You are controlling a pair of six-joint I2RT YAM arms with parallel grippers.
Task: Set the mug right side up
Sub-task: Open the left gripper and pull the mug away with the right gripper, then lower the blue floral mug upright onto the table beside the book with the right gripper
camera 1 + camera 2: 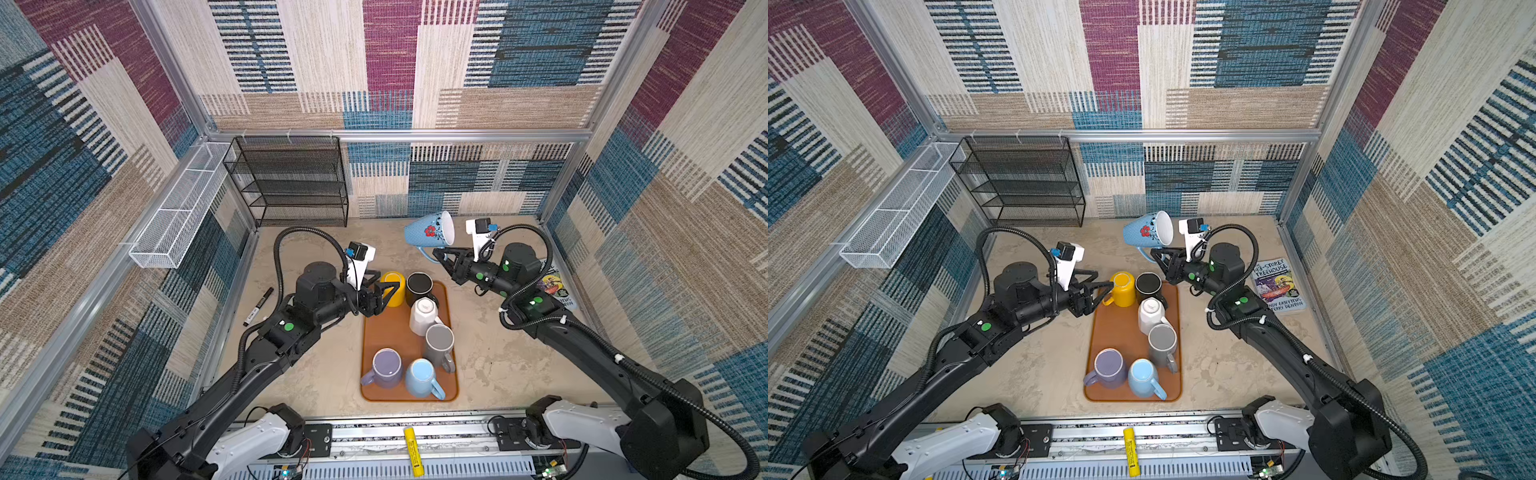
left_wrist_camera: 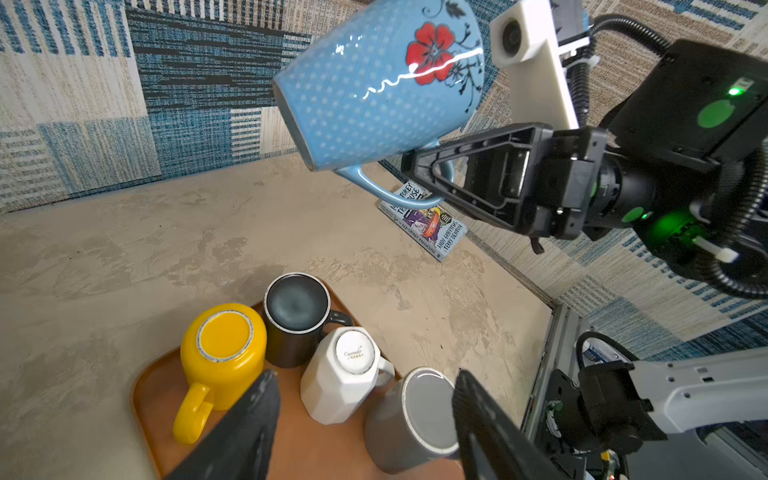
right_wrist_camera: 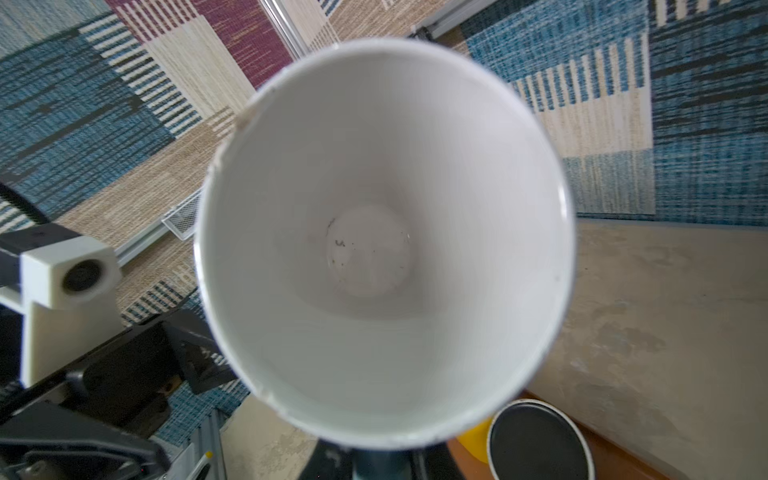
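Right arm is reached toward upper centre in both top views. Right gripper is clamped on the handle of the blue floral mug, which is held airborne on its side beyond the orange tray. Left gripper is held jaws apart, empty, over the tray's far-left corner. "STOREY TREEHOUSE", "ANDY GRIFFITHS", "TERRY DENTON" are read on the book at right. Mottled beige table is enclosed by patchwork carpet walls.

Patchwork carpet walls in blue, maroon and beige around my cell, aluminium frame rails, mottled beige floor, black mesh shelf rack against the back wall, white wire basket on my left wall.
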